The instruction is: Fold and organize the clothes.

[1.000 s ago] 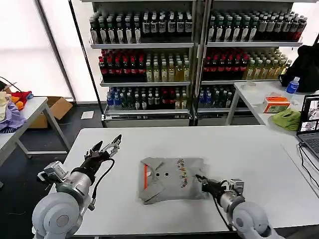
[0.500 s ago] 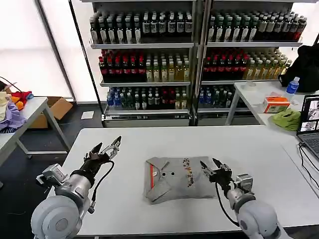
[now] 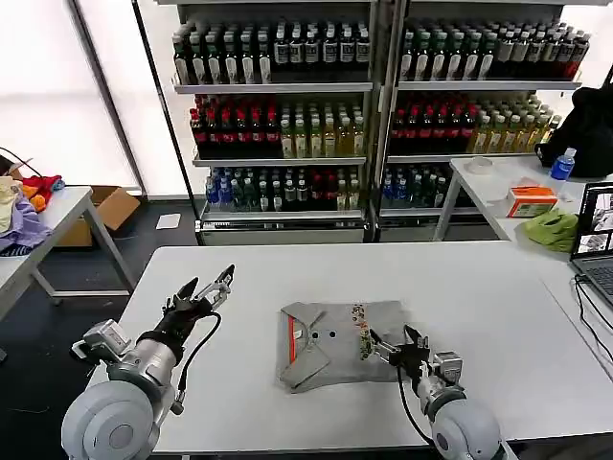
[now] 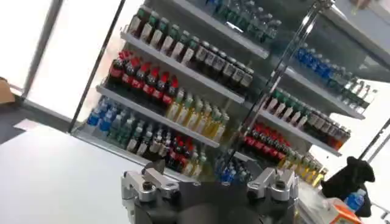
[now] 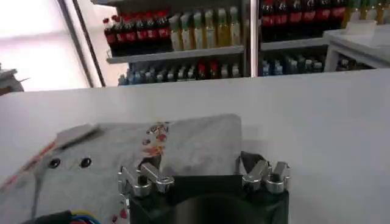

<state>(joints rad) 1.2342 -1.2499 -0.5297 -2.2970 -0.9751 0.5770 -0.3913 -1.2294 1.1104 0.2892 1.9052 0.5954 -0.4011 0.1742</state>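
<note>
We see the right hand (image 3: 396,349) spread wide, gripping nothing, low over the near right corner of the shirt (image 3: 343,340); from its own wrist camera the two fingers (image 5: 148,178) stand on either side of the cloth's near edge, and we cannot tell whether they touch it. The shirt (image 5: 155,149) lies folded into a compact grey block at the middle of the white counter (image 3: 498,287), its collar with the orange-red lining on the end away from the right hand, two dark buttons beside the collar, and a strip of multicoloured print running across it just by the right hand. One flap at the near edge of the shirt sticks out in a loose point. Well apart from the shirt, on its collar side, the left hand (image 3: 204,288) is raised above the counter with its fingers parted and holding nothing; its wrist camera looks over those fingers (image 4: 144,185) toward the shelves of bottles (image 3: 368,115) that stand beyond the shirt, behind the counter's far edge.
</note>
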